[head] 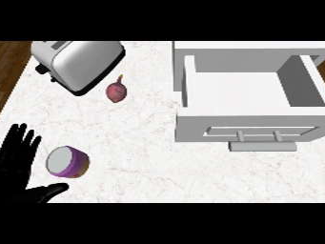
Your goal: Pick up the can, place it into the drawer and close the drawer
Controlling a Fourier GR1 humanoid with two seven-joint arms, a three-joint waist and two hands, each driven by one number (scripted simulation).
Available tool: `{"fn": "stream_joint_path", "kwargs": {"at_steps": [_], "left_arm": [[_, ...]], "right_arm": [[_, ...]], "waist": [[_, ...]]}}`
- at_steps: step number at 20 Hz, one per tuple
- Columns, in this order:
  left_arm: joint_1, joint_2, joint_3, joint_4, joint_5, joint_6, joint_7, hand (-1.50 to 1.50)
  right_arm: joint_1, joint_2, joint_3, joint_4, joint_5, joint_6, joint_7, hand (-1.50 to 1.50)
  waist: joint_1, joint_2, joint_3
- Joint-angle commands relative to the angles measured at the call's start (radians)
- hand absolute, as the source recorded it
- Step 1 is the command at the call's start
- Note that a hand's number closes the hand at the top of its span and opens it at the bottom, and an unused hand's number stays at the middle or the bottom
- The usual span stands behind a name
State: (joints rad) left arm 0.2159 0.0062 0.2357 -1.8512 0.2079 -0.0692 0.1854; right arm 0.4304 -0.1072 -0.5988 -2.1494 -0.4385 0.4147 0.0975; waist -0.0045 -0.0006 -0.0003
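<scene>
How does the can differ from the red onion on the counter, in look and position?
The can is round with a purple wall and a pale top; the red onion is purplish-red and tapers to a thin stem. The can lies close to the left robot hand, near the counter's front; the red onion lies farther back, beside the toaster. The can looks wider than the red onion. Both rest on the white counter, outside the open drawer.
</scene>
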Motion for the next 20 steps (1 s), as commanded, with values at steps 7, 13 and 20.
{"fn": "stream_joint_path", "kwargs": {"at_steps": [7, 13, 20], "left_arm": [[-0.057, 0.003, 0.038, 0.244, -0.059, 0.042, -0.193, -1.5], [-0.019, 0.039, 0.096, 0.357, -0.02, -0.028, -0.287, -1.5], [-0.101, 0.08, 0.125, 0.638, -0.037, -0.07, -0.449, -1.5]], "right_arm": [[-0.003, 0.042, -0.035, -0.018, -0.005, 0.051, 0.025, -1.5], [-0.019, 0.025, -0.096, 0.034, -0.014, 0.098, 0.008, -1.5], [-0.029, 0.035, -0.111, -0.033, -0.072, 0.081, 0.095, -1.5]], "waist": [[0.0, 0.0, 0.0], [0.001, 0.0, 0.0], [-0.001, 0.0, 0.0]]}}
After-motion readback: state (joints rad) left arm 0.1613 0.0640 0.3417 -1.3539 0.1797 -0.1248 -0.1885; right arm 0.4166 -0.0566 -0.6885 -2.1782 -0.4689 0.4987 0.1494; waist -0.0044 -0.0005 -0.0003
